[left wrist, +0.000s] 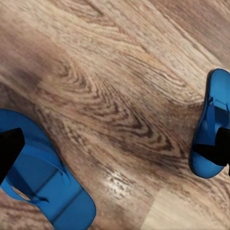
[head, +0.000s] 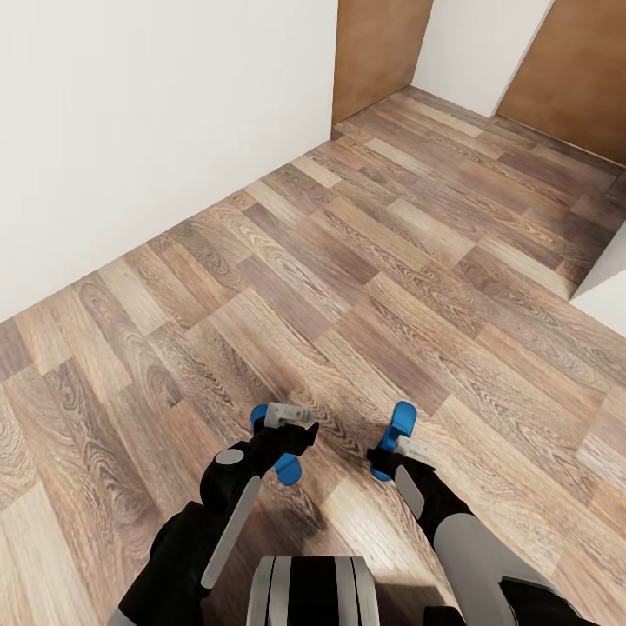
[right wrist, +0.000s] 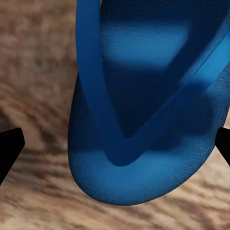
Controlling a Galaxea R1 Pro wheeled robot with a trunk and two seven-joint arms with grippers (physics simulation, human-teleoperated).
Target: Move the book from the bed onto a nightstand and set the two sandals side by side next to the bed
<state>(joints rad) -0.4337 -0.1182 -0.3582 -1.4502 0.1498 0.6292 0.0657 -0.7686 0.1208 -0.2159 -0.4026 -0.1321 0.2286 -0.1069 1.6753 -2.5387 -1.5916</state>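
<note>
Two bright blue sandals lie on the brown wood-plank floor (head: 365,243) just ahead of my base. My left gripper (head: 296,428) hovers open over the left sandal (head: 288,470) (left wrist: 48,182); one black fingertip (left wrist: 8,151) overlaps its edge. My right gripper (head: 391,452) (right wrist: 117,146) is open and low over the right sandal (head: 402,419) (right wrist: 143,120), its fingers standing wide on either side of the toe end. In the left wrist view the right sandal (left wrist: 213,110) has a dark shape across it. The bed, book and nightstand are out of view.
A white wall (head: 130,130) runs along the left. Brown door panels (head: 378,52) (head: 574,78) stand at the far end, with a white wall corner (head: 609,296) jutting in at the right. Open plank floor stretches ahead. My base (head: 313,591) shows at the bottom edge.
</note>
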